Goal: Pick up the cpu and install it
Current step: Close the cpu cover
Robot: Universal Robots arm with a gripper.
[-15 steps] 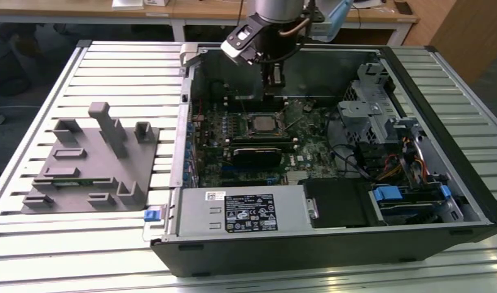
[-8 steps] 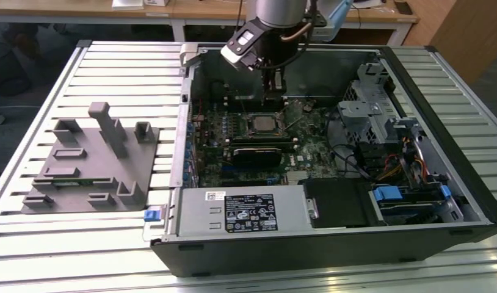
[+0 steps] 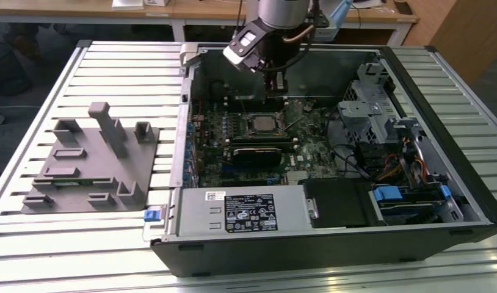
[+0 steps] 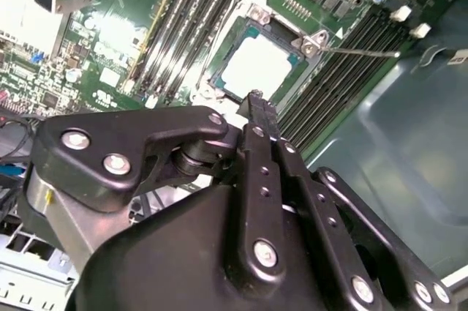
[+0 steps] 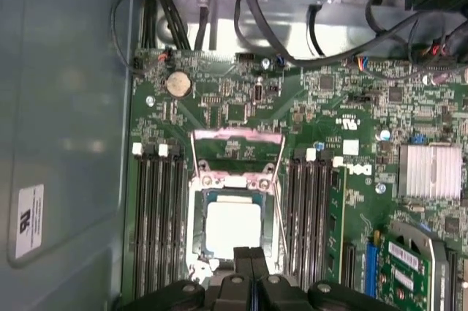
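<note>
Silver cpu (image 5: 232, 227) snug inside socket frame (image 5: 197, 223), closed claw (image 5: 250, 254) near its edge.

Pale smooth metal cpu (image 5: 232, 227), matt grey fixture (image 3: 79, 172)

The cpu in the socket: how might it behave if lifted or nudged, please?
Flat and metal-topped, the cpu is probably stiff and light. Its smooth top may be slippery. Seated within the socket frame, it likely won't slide sideways.

1. The arm (image 3: 279, 11) is a silver-grey cylinder with a coppery cable (image 3: 301, 34) beside it.
2. A black wrist block (image 3: 261, 52) carries a white face.
3. The gripper (image 4: 256, 99) is matte black, its linkages studded with silver screws (image 4: 265, 252).
</note>
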